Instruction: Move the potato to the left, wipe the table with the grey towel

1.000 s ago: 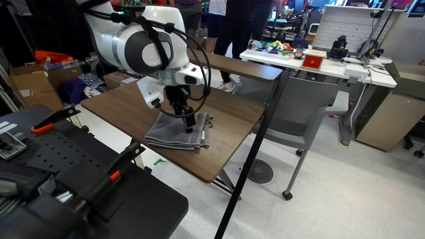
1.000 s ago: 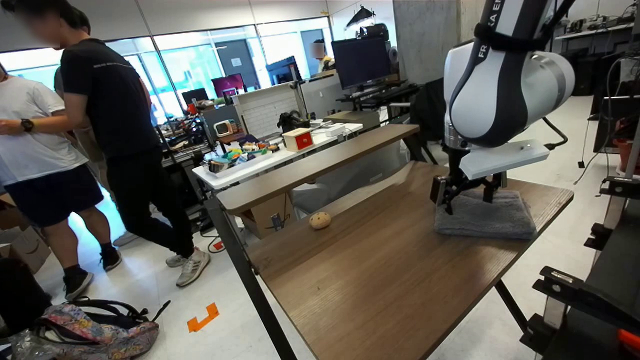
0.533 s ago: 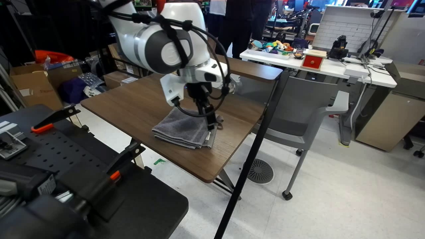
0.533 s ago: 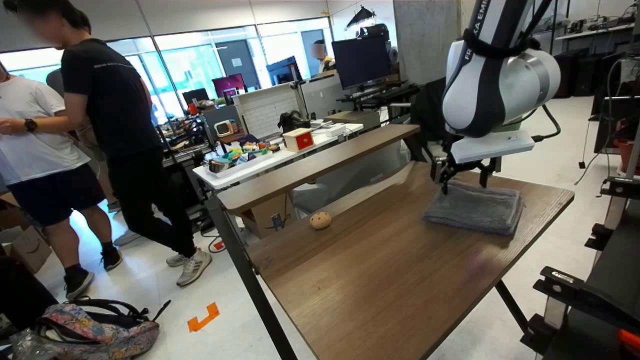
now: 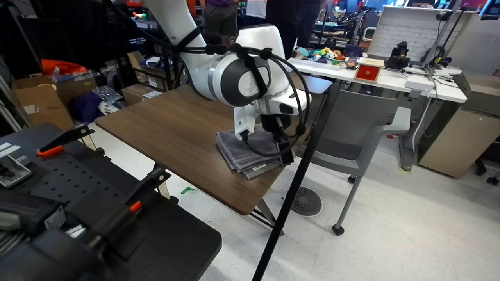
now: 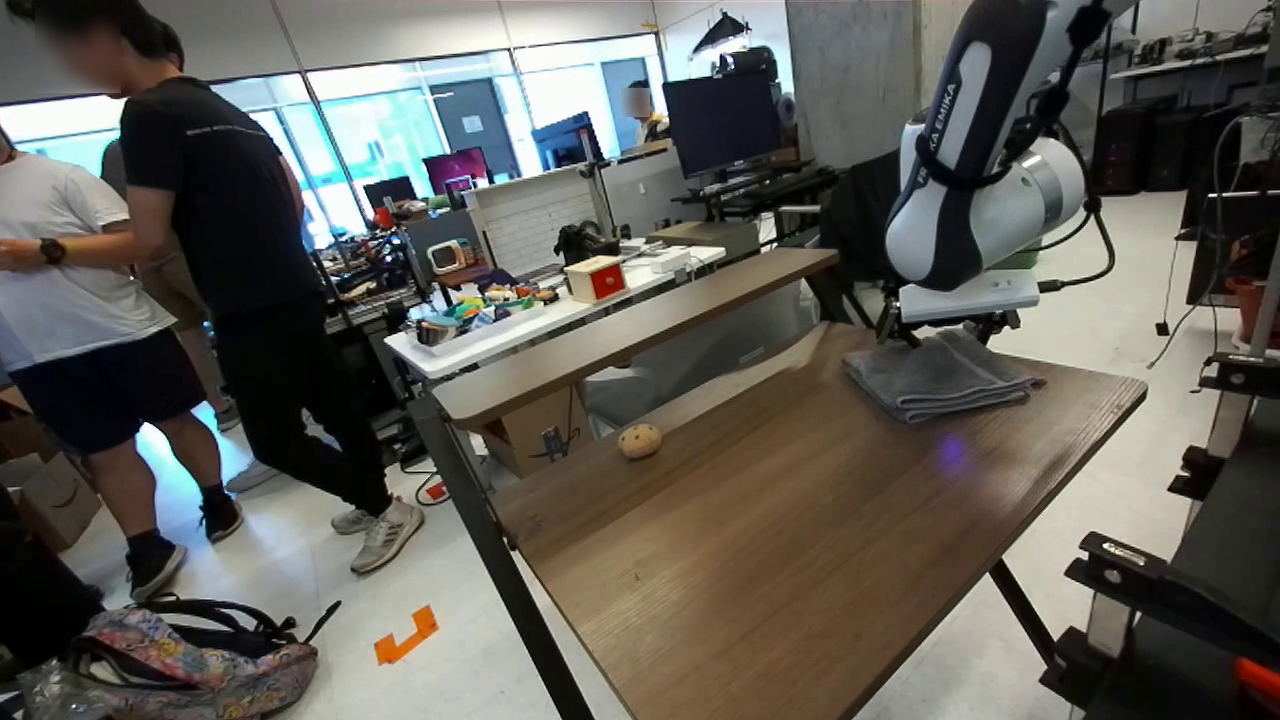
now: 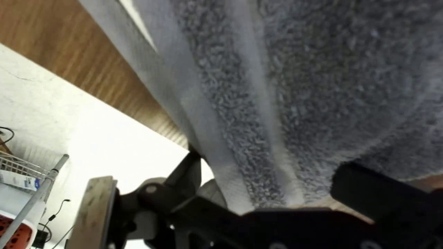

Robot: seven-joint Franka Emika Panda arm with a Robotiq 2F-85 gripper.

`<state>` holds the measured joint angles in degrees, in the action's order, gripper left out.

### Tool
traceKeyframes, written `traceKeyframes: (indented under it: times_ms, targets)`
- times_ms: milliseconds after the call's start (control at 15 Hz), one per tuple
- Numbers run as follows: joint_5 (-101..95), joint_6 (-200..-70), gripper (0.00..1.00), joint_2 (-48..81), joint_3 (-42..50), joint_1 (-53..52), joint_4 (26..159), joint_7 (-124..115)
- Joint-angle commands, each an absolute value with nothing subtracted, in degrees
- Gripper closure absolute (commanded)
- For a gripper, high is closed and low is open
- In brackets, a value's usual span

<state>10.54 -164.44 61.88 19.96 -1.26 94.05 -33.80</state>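
The folded grey towel point(image 5: 261, 144) lies on the brown table point(image 6: 740, 530), close to the edge by the chair, and shows in both exterior views. My gripper point(image 7: 270, 162) points down at the towel's border with its jaws spread wide. In the wrist view the right finger point(image 7: 370, 186) rests against the cloth, while the left finger point(image 7: 188, 173) stands at the towel's outer rim near the table edge. The cloth spans the gap flat, not pinched. The tan potato point(image 6: 640, 440) sits far from the towel in an exterior view, near the raised shelf.
A raised shelf point(image 6: 650, 335) runs along the table's long side. A grey chair point(image 5: 351, 132) stands beside the table. The black bench point(image 5: 172, 234) with clamps faces the opposite side. A cluttered white desk point(image 5: 316, 67) and several people stand behind.
My open gripper has slid towards the chair side of the table, and the towel has shifted the same way and turned somewhat. The potato has stayed put.
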Motion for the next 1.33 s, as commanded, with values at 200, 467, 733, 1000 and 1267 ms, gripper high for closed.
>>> traceKeyframes:
  times_ms: [200,467,733,1000,1267]
  targets:
    - [8.4,-158.0,0.0,49.2,19.1,-8.2,100.3,-32.7]
    - [4.0,-148.1,0.0,44.5,19.3,-12.3,100.9,-34.1]
    - [0.6,-139.2,0.0,47.9,19.1,-11.1,95.9,-40.6]
    - [-0.9,-143.9,0.0,53.1,18.4,-8.6,95.3,-40.8]
    - [0.0,-148.6,0.0,54.4,18.1,-7.9,96.9,-39.3]
